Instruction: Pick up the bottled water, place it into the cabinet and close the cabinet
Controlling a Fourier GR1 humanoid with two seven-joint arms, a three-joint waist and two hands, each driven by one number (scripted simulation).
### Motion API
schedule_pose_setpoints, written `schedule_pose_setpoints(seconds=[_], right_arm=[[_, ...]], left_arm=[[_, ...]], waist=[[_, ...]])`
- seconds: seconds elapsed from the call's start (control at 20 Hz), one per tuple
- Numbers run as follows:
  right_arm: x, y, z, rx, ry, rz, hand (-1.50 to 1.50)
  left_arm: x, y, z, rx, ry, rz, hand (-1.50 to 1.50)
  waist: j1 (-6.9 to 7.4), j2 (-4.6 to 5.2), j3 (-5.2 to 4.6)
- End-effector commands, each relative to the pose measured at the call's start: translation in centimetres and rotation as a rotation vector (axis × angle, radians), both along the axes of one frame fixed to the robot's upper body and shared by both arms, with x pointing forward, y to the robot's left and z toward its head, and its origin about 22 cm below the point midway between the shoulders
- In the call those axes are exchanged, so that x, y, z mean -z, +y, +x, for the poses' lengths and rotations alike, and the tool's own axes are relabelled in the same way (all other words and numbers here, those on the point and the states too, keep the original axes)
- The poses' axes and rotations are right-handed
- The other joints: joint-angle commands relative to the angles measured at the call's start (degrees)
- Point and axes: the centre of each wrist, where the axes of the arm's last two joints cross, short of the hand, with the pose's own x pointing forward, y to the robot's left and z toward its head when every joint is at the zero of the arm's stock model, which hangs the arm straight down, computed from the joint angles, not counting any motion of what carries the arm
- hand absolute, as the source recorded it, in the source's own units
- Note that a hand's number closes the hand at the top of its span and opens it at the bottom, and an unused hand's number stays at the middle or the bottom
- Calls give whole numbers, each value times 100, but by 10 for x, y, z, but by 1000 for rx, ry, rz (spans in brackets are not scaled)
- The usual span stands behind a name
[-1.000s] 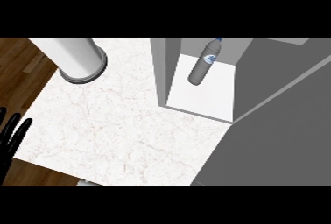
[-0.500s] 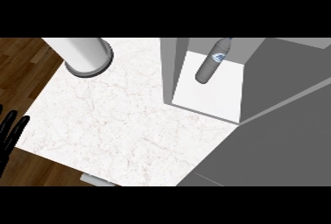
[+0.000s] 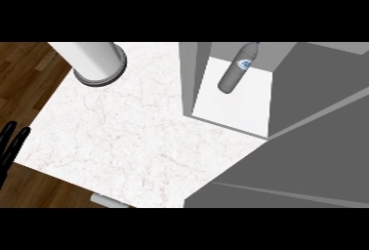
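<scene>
The left hand [image 3: 13,141] shows at the view's left edge, off the worktop's [image 3: 122,136] left edge, fingers straight, holding nothing. The bottle [image 3: 236,73] stands inside the open cabinet [image 3: 238,105] at the worktop's far right corner; a white cylinder [image 3: 92,58] stands at the far left corner

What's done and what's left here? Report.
Done: the bottle stands on the white floor of the cabinet, with no hand on it. In hand: nothing; only the left hand shows, fingers straight, resting at the view's left edge. Left: closing the cabinet, which looks open, since its inside is in plain view. The right hand is not in view.
</scene>
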Motion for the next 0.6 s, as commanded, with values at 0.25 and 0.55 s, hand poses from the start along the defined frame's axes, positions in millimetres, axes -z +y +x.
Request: schedule_pose_setpoints(seconds=[0.25, 0.55], right_arm=[[-7, 20, 55, 106, -37, -161, 150], [-13, 42, 100, 176, 13, -194, 150]], left_arm=[[-4, 5, 6, -9, -9, 3, -150], [5, 6, 3, -16, 23, -11, -150]], waist=[[-76, -80, 21], [-95, -107, 35]])
